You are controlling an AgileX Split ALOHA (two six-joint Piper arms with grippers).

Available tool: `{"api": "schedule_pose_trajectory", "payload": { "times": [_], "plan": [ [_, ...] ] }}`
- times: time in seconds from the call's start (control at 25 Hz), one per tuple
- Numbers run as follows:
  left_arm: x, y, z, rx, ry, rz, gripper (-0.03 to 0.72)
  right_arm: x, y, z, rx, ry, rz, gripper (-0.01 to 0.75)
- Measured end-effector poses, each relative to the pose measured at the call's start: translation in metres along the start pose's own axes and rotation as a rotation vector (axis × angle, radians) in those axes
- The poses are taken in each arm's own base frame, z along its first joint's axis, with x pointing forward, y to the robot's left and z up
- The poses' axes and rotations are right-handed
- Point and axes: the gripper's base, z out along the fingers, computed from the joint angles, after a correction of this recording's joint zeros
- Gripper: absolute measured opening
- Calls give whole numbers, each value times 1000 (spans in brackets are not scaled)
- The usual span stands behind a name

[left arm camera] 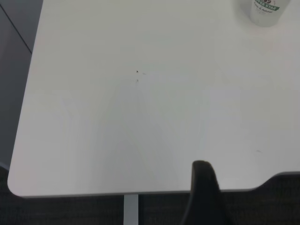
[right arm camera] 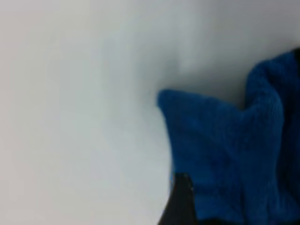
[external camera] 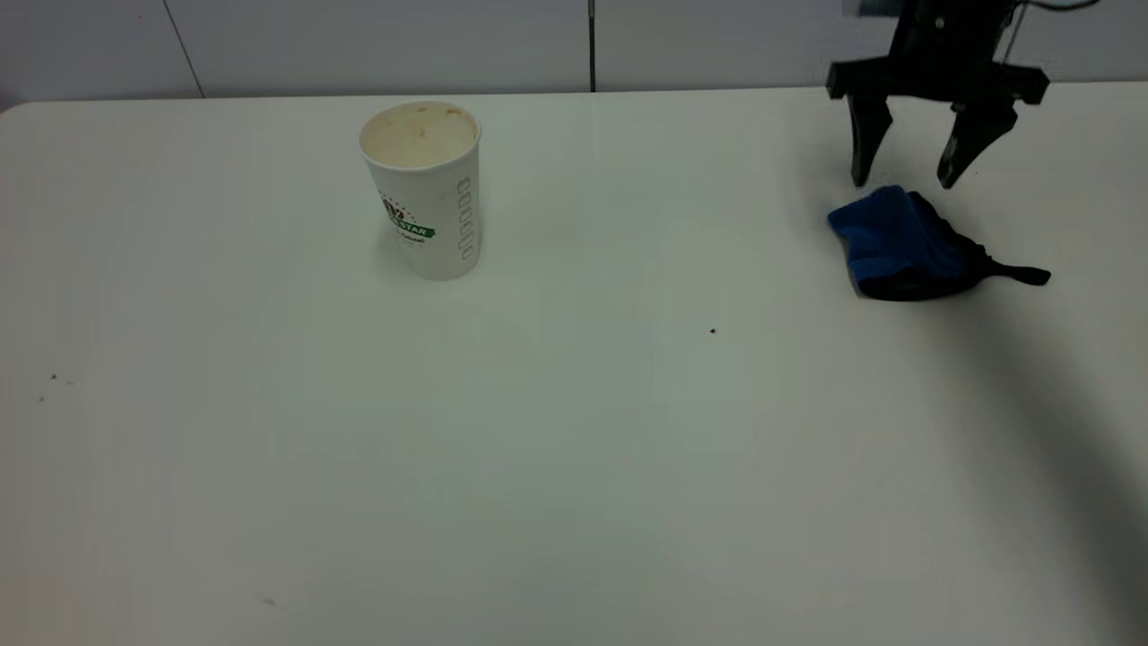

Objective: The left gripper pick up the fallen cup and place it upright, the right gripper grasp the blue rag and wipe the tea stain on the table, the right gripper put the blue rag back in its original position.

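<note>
The white tabletop fills almost the whole exterior view, bounded at the far edge by a pale wall with a dark vertical seam. In the left wrist view a rounded near corner of the tabletop is seen, with dark floor beyond its edge.

The right gripper is held above the far right part of the tabletop, its two black fingers pointed downward. The jaws are spread wide apart and nothing is held between them; the fingertips hang just above the far edge of the blue rag without touching it.

The blue rag is lying crumpled on the tabletop at the right, with darker folds along its near side and a thin black strip trailing off to the right. In the right wrist view the blue rag is seen close up, with one black fingertip just beside its edge.

The cup is standing upright in the far left-centre area, well apart from the rag. It is white with a green logo, and brownish marks are visible inside it. Only its base is caught in the left wrist view.

Of the left gripper, only one dark finger is seen, by the tabletop's near edge; the state of its jaws cannot be told.

A small dark speck is seen on the tabletop between cup and rag.
</note>
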Motion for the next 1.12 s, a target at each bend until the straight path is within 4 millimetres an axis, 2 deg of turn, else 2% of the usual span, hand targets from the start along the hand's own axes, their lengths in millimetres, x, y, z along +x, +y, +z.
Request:
{"api": "schedule_pose_trajectory", "payload": {
  "times": [0.16, 0.24, 0.32, 0.44, 0.56, 0.76, 0.88, 1.0, 1.12],
  "plan": [
    [0, 0, 0, 0, 0, 0, 535, -9, 12, -63, -72, -103, -32, 729],
    [0, 0, 0, 0, 0, 0, 535, -10, 19, -105, -102, -173, -63, 729],
    [0, 0, 0, 0, 0, 0, 535, -6, 27, -149, -116, -238, -112, 729],
    [0, 0, 0, 0, 0, 0, 535, 11, 37, -200, -122, -290, -184, 729],
    [0, 0, 0, 0, 0, 0, 535, 44, 43, -250, -126, -313, -234, 729],
    [0, 0, 0, 0, 0, 0, 535, 115, 33, -299, -113, -284, -256, 729],
    [0, 0, 0, 0, 0, 1, 535, 168, 23, -326, -113, -295, -267, 727],
    [0, 0, 0, 0, 0, 1, 535, 213, 13, -340, -111, -306, -273, 727],
    [0, 0, 0, 0, 0, 1, 535, 251, 5, -337, -107, -285, -273, 722]
  ]
}}
